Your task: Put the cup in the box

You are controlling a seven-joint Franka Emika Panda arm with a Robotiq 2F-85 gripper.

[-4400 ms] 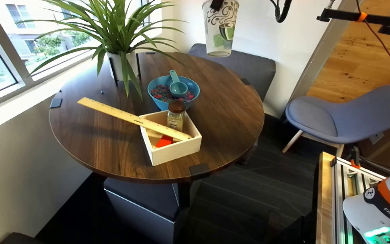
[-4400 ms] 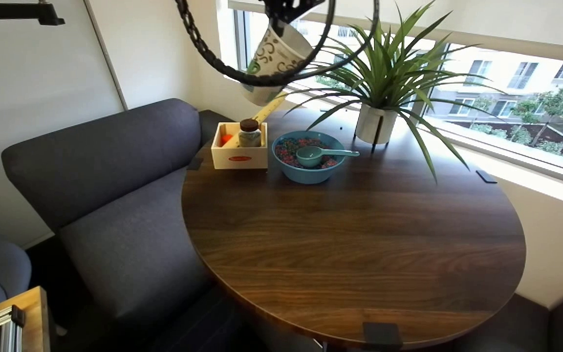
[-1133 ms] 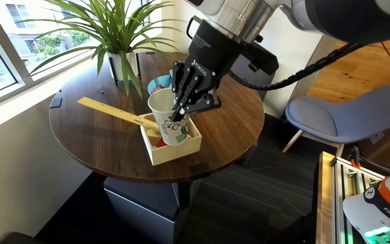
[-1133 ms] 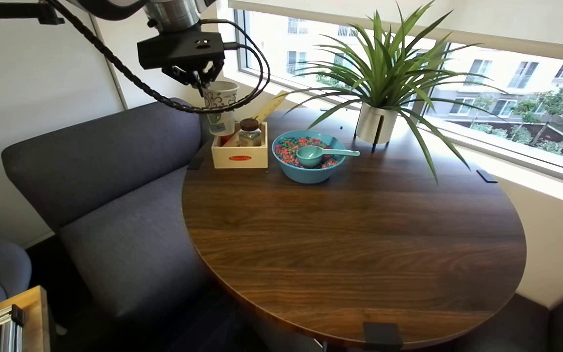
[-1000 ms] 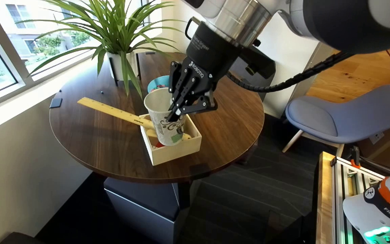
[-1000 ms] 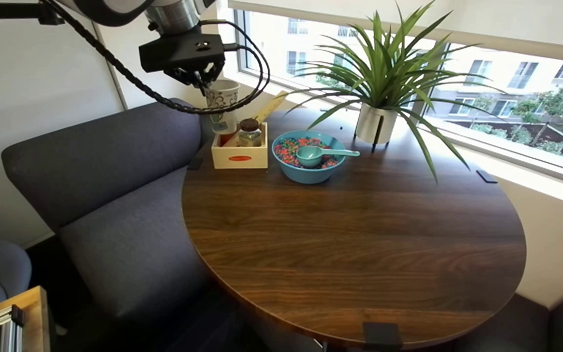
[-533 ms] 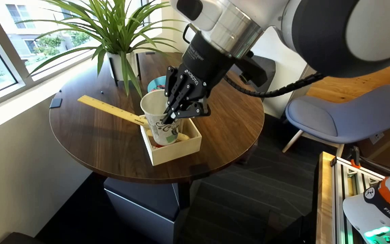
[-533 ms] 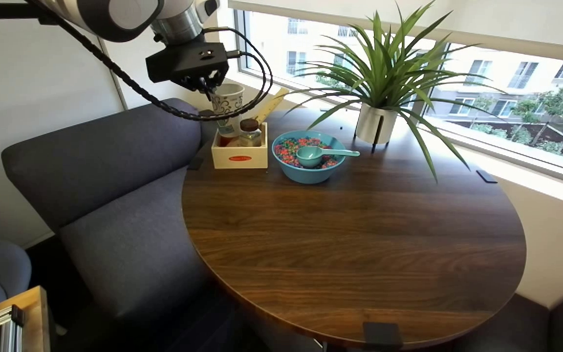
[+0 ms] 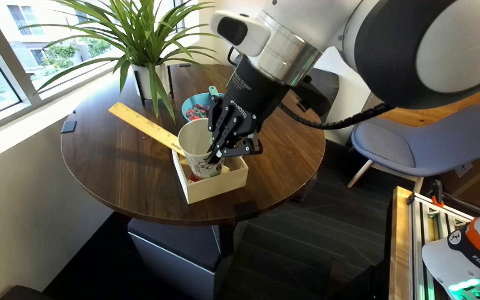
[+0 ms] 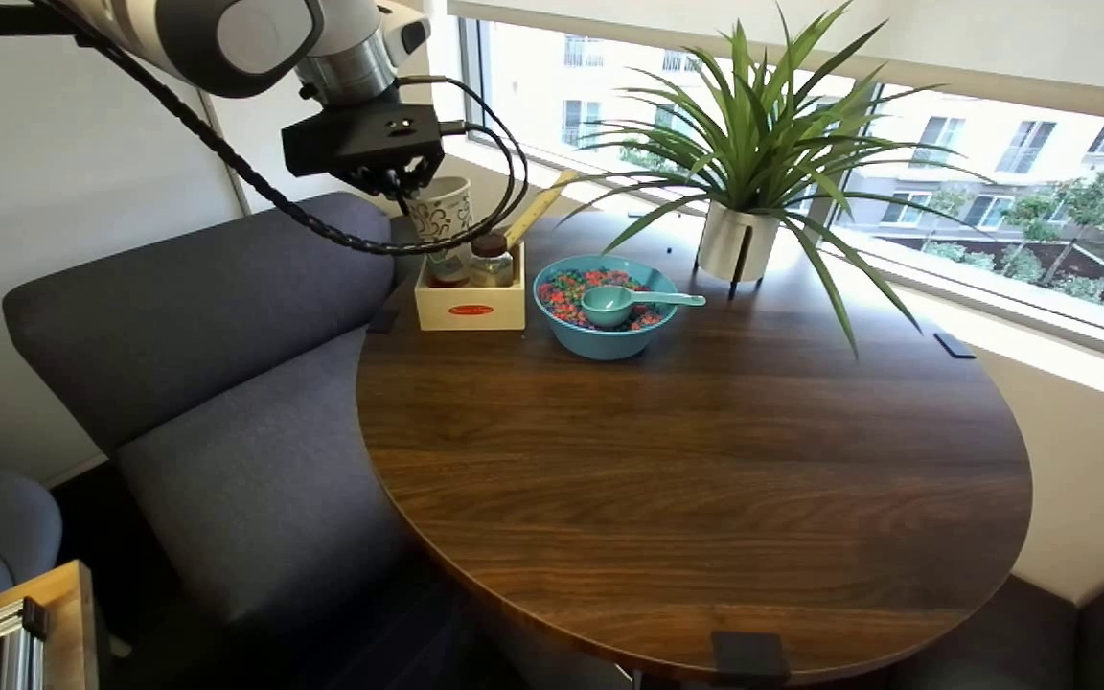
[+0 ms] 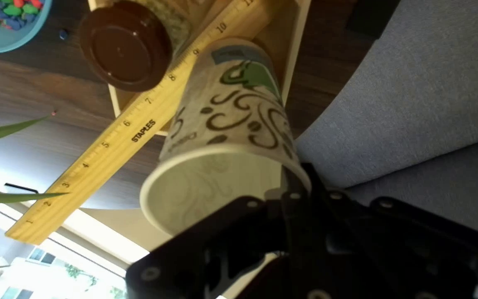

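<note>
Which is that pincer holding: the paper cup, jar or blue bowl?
The paper cup with swirls: the pincer grips its rim. The jar stands in the box, the blue bowl on the table, both ungripped.

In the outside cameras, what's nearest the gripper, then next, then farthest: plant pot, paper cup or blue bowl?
1. Paper cup: right in the gripper, held at its rim.
2. Blue bowl: beside the wooden box.
3. Plant pot: beyond the bowl, by the window.
</note>
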